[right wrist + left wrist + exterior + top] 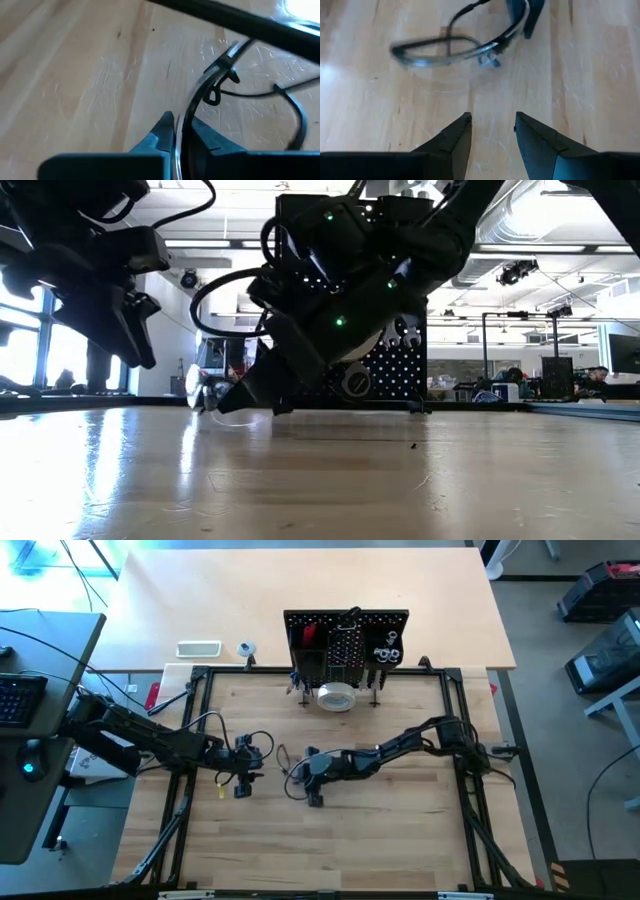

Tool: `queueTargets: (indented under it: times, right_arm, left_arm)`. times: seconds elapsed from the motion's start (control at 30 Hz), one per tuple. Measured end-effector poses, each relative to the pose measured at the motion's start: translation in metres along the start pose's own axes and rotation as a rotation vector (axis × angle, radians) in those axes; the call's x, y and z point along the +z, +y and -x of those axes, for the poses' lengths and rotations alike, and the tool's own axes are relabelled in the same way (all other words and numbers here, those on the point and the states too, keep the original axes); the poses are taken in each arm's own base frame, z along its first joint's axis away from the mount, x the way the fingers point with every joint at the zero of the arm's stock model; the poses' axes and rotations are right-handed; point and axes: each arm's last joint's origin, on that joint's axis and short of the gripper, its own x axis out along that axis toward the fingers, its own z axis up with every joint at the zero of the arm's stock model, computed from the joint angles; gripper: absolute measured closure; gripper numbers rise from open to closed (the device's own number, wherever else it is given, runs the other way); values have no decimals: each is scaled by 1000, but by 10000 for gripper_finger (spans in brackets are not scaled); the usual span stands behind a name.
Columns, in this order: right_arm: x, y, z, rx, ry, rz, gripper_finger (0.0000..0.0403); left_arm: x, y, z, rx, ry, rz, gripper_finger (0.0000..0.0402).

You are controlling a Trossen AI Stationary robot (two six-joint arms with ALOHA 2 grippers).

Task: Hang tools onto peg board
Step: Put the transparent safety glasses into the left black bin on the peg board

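Right gripper (178, 131) pinches clear safety glasses (210, 95) on the wooden surface (330, 830), well in front of the peg board (346, 643).

The clear-lensed safety glasses with thin dark arms lie on the pale wood-plank surface near its middle, between the two grippers; in the right wrist view the right jaws are closed on the edge of the clear lens. The left gripper (491, 131) hovers just beside the glasses with its jaws parted and nothing between them. The black perforated metal peg board stands upright at the far edge of the surface, already carrying silver wrenches (387, 653), a red-handled tool (309, 635), and a white tape roll (337, 697) at its foot.
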Motion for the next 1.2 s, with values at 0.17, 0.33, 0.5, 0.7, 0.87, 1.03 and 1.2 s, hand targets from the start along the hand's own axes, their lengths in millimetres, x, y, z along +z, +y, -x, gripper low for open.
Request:
queueTargets:
  times: [0.17, 0.33, 0.5, 0.7, 0.87, 1.03, 1.2]
  right_arm:
    - [2, 2, 0, 24, 15, -5, 377]
    - [3, 9, 0, 15, 15, 5, 393]
    - [3, 17, 0, 9, 16, 15, 388]
    - [3, 24, 1, 16, 16, 24, 394]
    - [5, 28, 6, 22, 34, 13, 394]
    - [17, 33, 16, -13, 12, 24, 394]
    - [23, 37, 22, -22, 2, 34, 394]
  left_arm:
    - [0, 1, 0, 26, -6, 0, 259]
    - [0, 1, 0, 33, -7, 1, 259]
    - [1, 2, 0, 63, -20, 3, 259]
    - [6, 2, 1, 98, -75, 15, 259]
    - [11, 2, 1, 113, -134, -2, 259]
    - [16, 1, 2, 111, -178, -22, 259]
    - [18, 1, 2, 123, -203, -21, 259]
